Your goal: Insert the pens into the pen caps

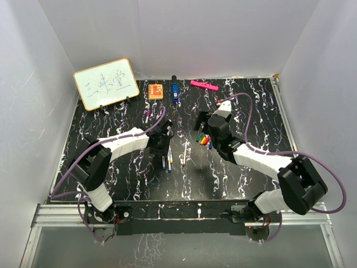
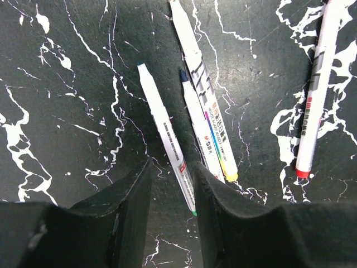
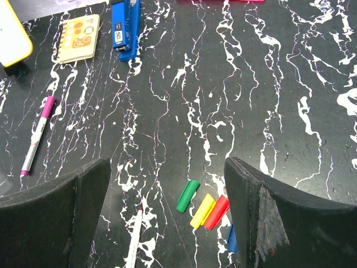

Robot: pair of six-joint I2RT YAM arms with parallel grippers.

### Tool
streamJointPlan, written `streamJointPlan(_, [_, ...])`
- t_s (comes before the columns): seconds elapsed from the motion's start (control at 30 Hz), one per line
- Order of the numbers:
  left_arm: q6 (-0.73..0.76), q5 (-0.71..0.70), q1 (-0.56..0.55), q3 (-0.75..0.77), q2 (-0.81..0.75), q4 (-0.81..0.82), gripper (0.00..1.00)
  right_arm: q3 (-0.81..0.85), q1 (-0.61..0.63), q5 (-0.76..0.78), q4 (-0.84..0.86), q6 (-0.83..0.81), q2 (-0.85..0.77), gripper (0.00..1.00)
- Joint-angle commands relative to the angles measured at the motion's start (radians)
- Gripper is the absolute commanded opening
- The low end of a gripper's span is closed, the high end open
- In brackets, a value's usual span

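Fingers of the left gripper [image 2: 172, 176] stand apart, straddling the green-ended pen [image 2: 162, 125], which runs from 11 to 5 o'clock. Best to centre, then close squarely on its barrel. Meanwhile the right gripper [image 3: 167, 167] gapes wide, caps [image 3: 202, 210] at its 5 o'clock.

- Left arm [image 1: 120, 142]: elbow raised close to its base, white forearm reaching forward and in toward the centre.
- Left gripper [image 1: 165, 146] [image 2: 171, 167]: pointed down. In the left wrist view the jaws stand apart with a narrow gap.
- Right arm [image 1: 262, 159]: elbow folded out at the right, forearm angled forward and inward.
- Right gripper [image 1: 202, 129] [image 3: 167, 163]: tilted nearly sideways, jaws spread wide.
- The two grippers are near each other at mid-table and not touching.
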Motion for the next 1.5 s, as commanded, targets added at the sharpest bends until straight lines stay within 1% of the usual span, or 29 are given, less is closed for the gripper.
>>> streamJointPlan(0.0, [-0.009,-0.017,-0.004,0.007,0.014,-0.030,0.33,0.008,-0.001,0.017,0.032,0.016,-0.011,0.80])
streamJointPlan(0.23, [-0.011,-0.016,-0.003,0.000,0.034,-0.024,0.32,0.006,0.000,0.014,0.034,0.018,-0.011,0.80])
streamJointPlan(0.37, [-0.010,-0.035,-0.004,-0.006,0.042,-0.049,0.26,0.005,0.000,0.013,0.034,0.022,-0.010,0.80])
streamJointPlan(0.43, [-0.010,-0.048,-0.003,-0.006,0.048,-0.075,0.24,0.006,-0.001,0.010,0.034,0.026,-0.008,0.80])
streamJointPlan(0.6, [-0.001,-0.085,-0.003,-0.011,0.062,-0.140,0.25,0.011,0.000,0.005,0.036,0.027,-0.006,0.80])
streamJointPlan(0.8, [0.019,-0.095,-0.003,-0.007,0.090,-0.163,0.25,0.012,0.000,-0.002,0.038,0.035,-0.008,0.80])
streamJointPlan(1.07, [0.054,-0.069,-0.003,0.013,0.132,-0.154,0.28,0.003,-0.001,0.003,0.037,0.034,-0.026,0.80])
streamJointPlan(1.3, [0.061,-0.018,-0.003,0.015,0.150,-0.114,0.28,0.004,0.000,0.002,0.037,0.037,-0.018,0.80])
streamJointPlan(1.37, [0.059,-0.008,-0.003,0.013,0.156,-0.108,0.25,0.006,0.000,0.003,0.036,0.038,-0.017,0.80])
streamJointPlan(1.4, [0.059,-0.003,-0.003,0.009,0.157,-0.105,0.19,0.006,0.000,0.004,0.034,0.038,-0.016,0.80])
streamJointPlan(1.47, [0.059,-0.001,-0.003,0.002,0.161,-0.101,0.04,0.010,0.000,0.009,0.030,0.039,-0.013,0.79])
